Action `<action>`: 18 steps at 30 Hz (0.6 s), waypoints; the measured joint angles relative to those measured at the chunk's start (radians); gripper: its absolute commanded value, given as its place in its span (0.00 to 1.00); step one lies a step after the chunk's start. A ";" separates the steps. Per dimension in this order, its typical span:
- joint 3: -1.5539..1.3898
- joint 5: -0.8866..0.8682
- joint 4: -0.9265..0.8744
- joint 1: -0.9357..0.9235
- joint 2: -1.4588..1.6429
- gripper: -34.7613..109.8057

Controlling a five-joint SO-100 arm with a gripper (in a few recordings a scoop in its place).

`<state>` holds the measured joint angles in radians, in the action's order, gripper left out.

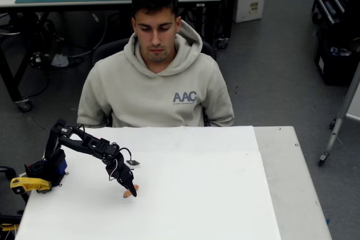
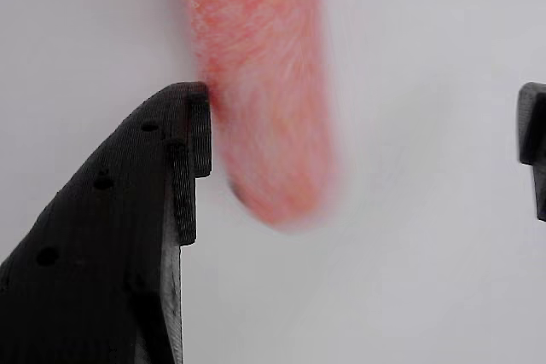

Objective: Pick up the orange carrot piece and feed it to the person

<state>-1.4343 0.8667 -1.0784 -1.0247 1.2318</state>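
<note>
The orange carrot piece [image 1: 129,193] lies on the white table [image 1: 197,195], left of centre. My black gripper [image 1: 131,190] is down over it. In the wrist view the carrot piece [image 2: 264,100] is a blurred orange stub between the fingers, its side touching the left finger [image 2: 183,168]; the right finger [image 2: 533,151] stands far off it, so my gripper [image 2: 363,155] is open. The person [image 1: 157,77] in a beige hoodie sits behind the table's far edge, looking down.
The arm's base [image 1: 42,172] stands at the table's left edge. A grey strip [image 1: 292,184] runs along the table's right side. A second table and shelving stand behind the person.
</note>
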 measured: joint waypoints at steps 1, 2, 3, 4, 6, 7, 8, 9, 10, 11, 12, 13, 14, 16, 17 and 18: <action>0.008 0.002 0.000 -0.002 -0.009 0.45; 0.015 0.002 0.002 -0.003 -0.017 0.45; 0.021 0.000 0.000 -0.005 -0.023 0.45; 0.023 0.000 -0.002 -0.003 -0.023 0.45; 0.026 0.000 -0.003 -0.003 -0.023 0.44; 0.026 0.000 -0.003 -0.003 -0.023 0.43; 0.026 0.000 -0.005 -0.003 -0.029 0.41; 0.026 0.000 -0.005 -0.003 -0.031 0.39; 0.026 0.000 -0.006 -0.003 -0.032 0.36; 0.028 0.000 -0.006 -0.003 -0.035 0.33; 0.028 0.000 -0.006 -0.003 -0.038 0.29; 0.028 0.000 -0.006 -0.003 -0.041 0.24; 0.028 0.000 -0.006 -0.003 -0.041 0.21; 0.028 0.002 -0.006 -0.003 -0.041 0.21; 0.028 0.000 -0.008 -0.005 -0.041 0.22; 0.029 -0.003 -0.009 -0.005 -0.043 0.23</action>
<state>-1.4051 0.8636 -1.0876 -1.0293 1.1888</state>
